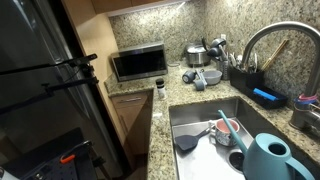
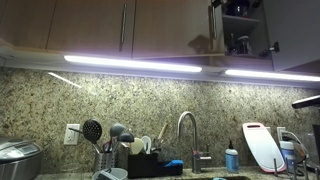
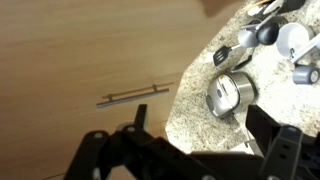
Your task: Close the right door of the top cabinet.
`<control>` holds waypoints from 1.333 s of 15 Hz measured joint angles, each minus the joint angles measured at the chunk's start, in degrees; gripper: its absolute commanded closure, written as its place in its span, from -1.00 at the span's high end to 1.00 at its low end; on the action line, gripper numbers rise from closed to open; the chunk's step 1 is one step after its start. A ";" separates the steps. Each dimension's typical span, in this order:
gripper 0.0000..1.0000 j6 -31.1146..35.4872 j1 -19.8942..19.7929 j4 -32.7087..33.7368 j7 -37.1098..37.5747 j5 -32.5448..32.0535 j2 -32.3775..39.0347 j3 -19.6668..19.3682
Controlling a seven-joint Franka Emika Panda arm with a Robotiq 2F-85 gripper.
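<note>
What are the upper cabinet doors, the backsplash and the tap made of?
Cabinet doors: apparently wood or wood veneer, matte, with faint grain. Backsplash: speckled polished stone, likely granite. Tap: shiny silver metal, probably chromed or stainless steel.

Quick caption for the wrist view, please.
Open pincer before a wooden cabinet door with a bar handle, granite counter and rice cooker alongside.

Clear air before upper cabinets [image 2: 90, 25], ajar door [image 2: 214, 25] juts out, prob. dishes [image 2: 240, 43] crowd behind it
</note>
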 measured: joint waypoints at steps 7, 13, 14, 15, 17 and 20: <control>1.00 -2.28 10.68 -12.15 -3.43 0.11 -10.86 -1.76; 1.00 -9.40 25.05 -16.76 -10.94 5.25 -22.08 -4.60; 1.00 -10.34 26.81 -16.90 -11.61 6.37 -23.87 -4.61; 1.00 -11.27 28.07 -16.94 -12.19 7.06 -25.33 -4.62; 1.00 -11.83 28.79 -17.17 -12.22 7.19 -26.80 -4.63; 1.00 -11.84 28.79 -17.39 -12.22 7.20 -26.93 -4.67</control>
